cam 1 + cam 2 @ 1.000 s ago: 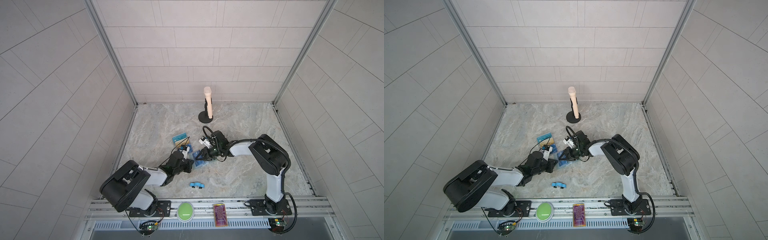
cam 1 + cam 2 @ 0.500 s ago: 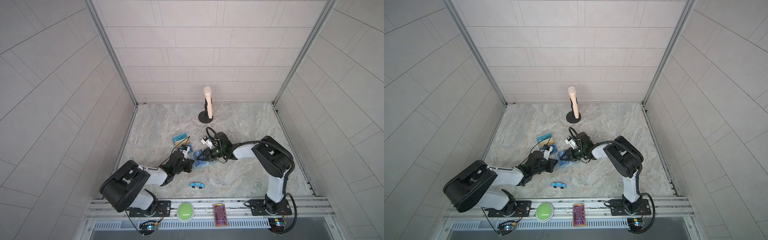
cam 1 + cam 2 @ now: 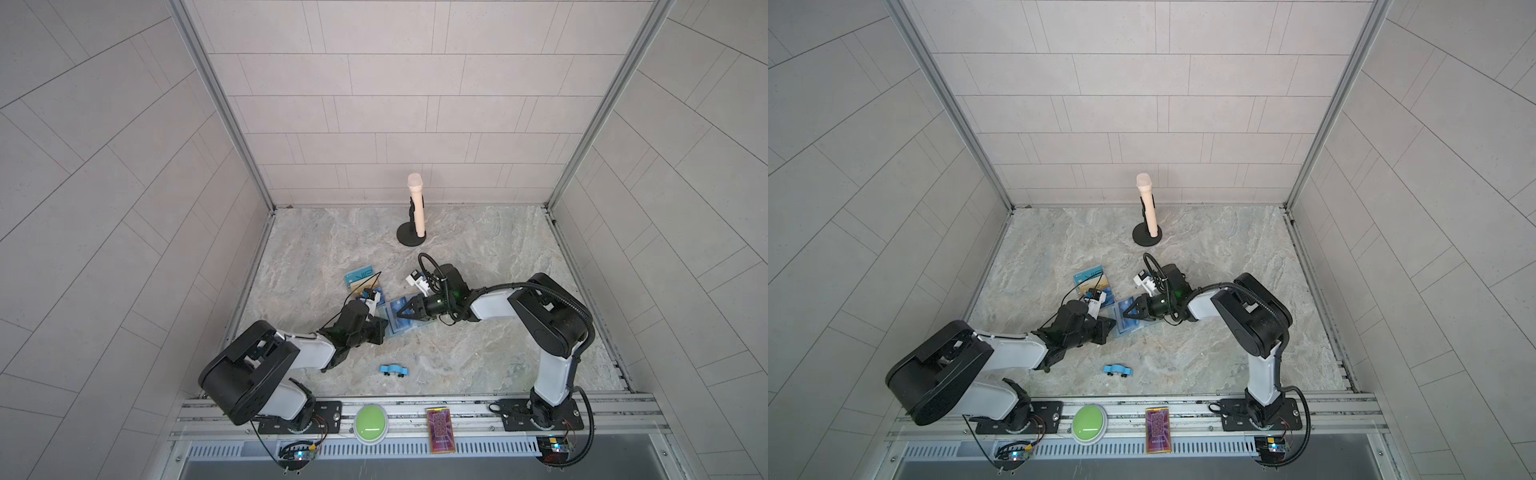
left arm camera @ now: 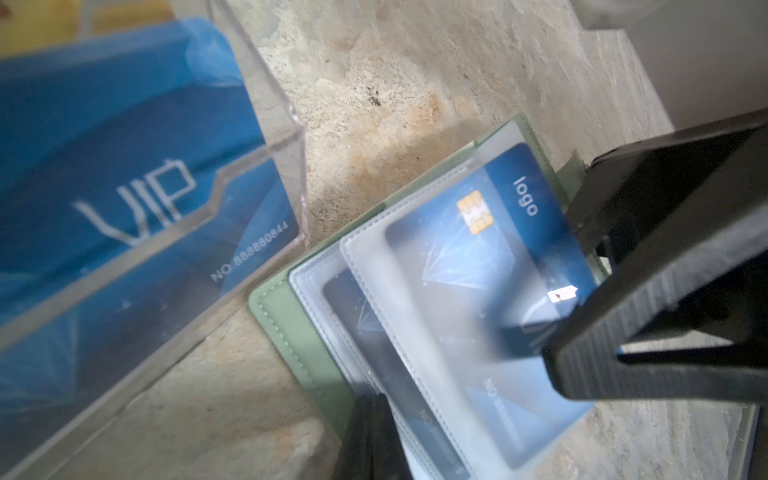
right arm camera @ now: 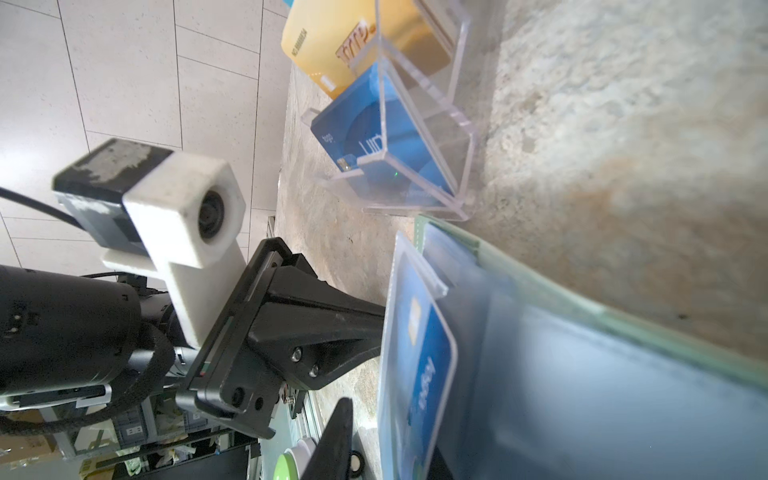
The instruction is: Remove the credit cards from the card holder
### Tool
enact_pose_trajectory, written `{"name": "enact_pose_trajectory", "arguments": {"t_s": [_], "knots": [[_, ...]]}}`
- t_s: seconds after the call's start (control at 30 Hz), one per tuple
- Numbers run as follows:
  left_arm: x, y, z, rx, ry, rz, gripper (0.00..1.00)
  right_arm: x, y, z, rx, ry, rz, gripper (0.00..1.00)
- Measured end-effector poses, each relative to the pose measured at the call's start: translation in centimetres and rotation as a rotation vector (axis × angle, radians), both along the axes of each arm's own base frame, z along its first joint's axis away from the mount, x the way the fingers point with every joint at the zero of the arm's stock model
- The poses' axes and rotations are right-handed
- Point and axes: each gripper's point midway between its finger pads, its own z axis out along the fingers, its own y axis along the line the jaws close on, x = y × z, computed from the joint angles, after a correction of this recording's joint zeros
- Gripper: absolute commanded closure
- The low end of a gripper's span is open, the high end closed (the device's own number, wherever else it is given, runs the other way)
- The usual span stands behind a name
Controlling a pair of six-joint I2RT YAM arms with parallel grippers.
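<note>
Green card holder (image 3: 399, 328) (image 3: 1129, 328) lies open on the marble table (image 3: 478, 361), about mid-table, between the two grippers in both top views. Clear sleeve pages fan up from the cover. The left wrist view shows the stitched green cover (image 4: 299, 332) flat on the stone.

Top sleeve carries a blue card (image 4: 498, 249) with a gold chip and the word "logo". Second blue card (image 4: 353, 307) sits in the sleeve beneath, mostly covered. In the right wrist view the sleeve with the chip card (image 5: 428, 365) stands raised off the cover, nearly edge-on.

Left gripper (image 3: 382, 328) (image 3: 1108, 326): jaws closed together, tips at the holder's left edge where sleeves meet cover. Touching it. Whether a page is actually pinched, cannot tell; the tips are blurred in its own wrist view.

Right gripper (image 3: 400, 312) (image 3: 1126, 312): reaches in from the right, low over the holder. Jaws apart, with a gap showing between them. One finger (image 4: 623, 353) lies across the top sleeve's corner, the other beyond the sleeve's edge. Not clamped on the card.

Clear plastic stand (image 4: 286, 141) sits just beside the holder, on its far-left side in the top views, with a strip of bare stone between. It holds a blue "VIP" card (image 4: 104, 124), and a gold card (image 5: 332, 41) sits in a higher tier.

Elsewhere: small blue toy car (image 3: 393, 370) near the front edge, well apart. Pale microphone (image 3: 417, 208) upright on a round black base at the back.
</note>
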Motion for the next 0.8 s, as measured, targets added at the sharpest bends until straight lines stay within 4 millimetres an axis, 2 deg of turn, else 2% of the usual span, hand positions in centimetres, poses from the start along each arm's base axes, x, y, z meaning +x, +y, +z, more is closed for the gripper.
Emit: {"name": "enact_pose_trajectory", "arguments": {"t_s": [0.8], "knots": [[0.0, 0.2, 0.1, 0.03, -0.004, -0.009, 1.0, 1.5, -2.4, -1.3, -0.033, 0.016, -0.075, 0.89]]}}
